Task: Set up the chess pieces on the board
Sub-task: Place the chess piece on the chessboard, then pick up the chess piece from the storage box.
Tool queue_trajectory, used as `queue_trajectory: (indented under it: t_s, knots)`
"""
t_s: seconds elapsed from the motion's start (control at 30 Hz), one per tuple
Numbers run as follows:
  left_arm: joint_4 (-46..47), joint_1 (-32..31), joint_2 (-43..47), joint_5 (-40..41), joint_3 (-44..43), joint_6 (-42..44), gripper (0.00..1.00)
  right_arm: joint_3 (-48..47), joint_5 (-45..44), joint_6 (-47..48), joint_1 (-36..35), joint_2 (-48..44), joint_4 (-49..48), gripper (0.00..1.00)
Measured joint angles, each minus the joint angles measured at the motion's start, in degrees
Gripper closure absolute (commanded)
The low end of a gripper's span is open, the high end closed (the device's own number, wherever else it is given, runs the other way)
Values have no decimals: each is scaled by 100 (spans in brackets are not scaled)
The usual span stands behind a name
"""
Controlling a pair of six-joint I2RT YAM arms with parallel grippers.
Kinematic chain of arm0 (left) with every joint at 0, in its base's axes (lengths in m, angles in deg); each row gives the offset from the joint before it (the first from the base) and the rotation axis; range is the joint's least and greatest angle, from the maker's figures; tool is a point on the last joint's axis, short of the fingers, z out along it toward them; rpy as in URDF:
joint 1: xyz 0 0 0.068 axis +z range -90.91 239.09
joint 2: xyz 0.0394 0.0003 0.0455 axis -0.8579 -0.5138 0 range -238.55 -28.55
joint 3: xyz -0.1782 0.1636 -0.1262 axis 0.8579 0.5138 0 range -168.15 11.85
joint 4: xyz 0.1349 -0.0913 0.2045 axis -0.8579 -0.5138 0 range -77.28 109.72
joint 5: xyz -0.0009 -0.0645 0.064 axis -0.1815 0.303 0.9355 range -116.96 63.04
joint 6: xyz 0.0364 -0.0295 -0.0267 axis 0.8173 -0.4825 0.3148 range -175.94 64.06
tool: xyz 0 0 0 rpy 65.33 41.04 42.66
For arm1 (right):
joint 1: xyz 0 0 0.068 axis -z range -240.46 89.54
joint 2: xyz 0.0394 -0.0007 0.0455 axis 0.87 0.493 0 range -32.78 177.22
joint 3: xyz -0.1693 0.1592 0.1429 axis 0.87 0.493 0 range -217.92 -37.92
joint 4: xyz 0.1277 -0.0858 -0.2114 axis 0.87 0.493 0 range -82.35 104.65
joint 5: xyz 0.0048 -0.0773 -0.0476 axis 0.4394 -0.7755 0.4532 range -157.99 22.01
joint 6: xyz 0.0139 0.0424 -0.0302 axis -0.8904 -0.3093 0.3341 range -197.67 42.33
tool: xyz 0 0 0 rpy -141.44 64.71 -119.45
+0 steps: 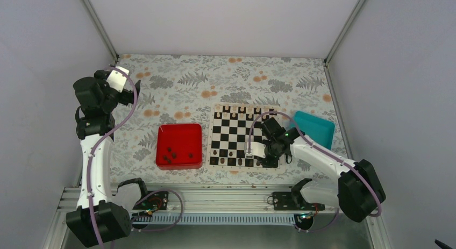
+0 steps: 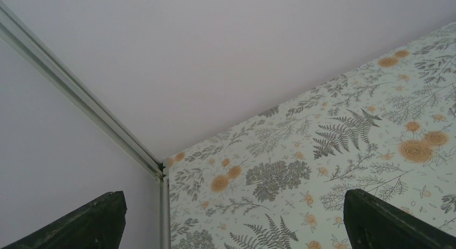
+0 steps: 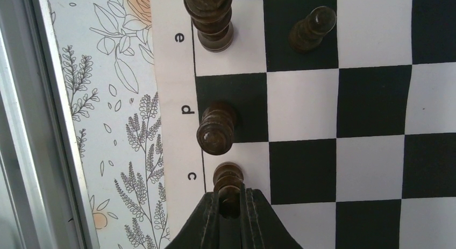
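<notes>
Toward the far-left corner of the bench [image 1: 177, 87], the left gripper [image 2: 234, 222] is held up in the air with its fingers [image 2: 80, 222] spread wide apart. Nothing is between them, only floral cloth and wall seen past them. Next along, a red tray [image 1: 180, 135] is sat close to the bench's near edge, with a few loose dark chess pieces [image 1: 168, 149] lying in it. Just right of that the chessboard [image 1: 236, 125] is laid flat. A row of pale-topped pieces [image 1: 235, 109] is lined up along its far edge, and several dark ones are stood along its near edge. The right gripper [image 3: 230, 206] is held low over that near edge, clamped tight on a dark chess piece [image 3: 228, 179] that's upright at the white c square, right by the border. Whether its base is touching the board can't be told. Another dark piece [image 3: 216, 129] is stood on the neighbouring d square, a taller one [image 3: 211, 18] on e, and a pawn [image 3: 313, 27] one row in. A teal tray [image 1: 318, 128] is set just beside the board's right edge.
</notes>
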Motion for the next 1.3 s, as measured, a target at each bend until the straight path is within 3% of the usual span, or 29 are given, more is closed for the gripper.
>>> queue_trajectory:
  t_s: [0.43, 0.73, 1.0, 1.3]
  knots:
    - [-4, 0, 0, 0, 0, 4, 0, -114, -111, 48, 0, -170, 310, 59]
    - [-2, 0, -2, -2, 0, 24, 0, -1504, -151, 79, 0, -306, 1121, 58]
    - [-4, -13, -2, -2, 0, 66, 0, -3956, 269, -15, -251, 898, 1294, 58]
    - [-9, -37, 2, 4, 2, 232, 0, -5849, 398, -144, -1821, 2988, 1016, 59]
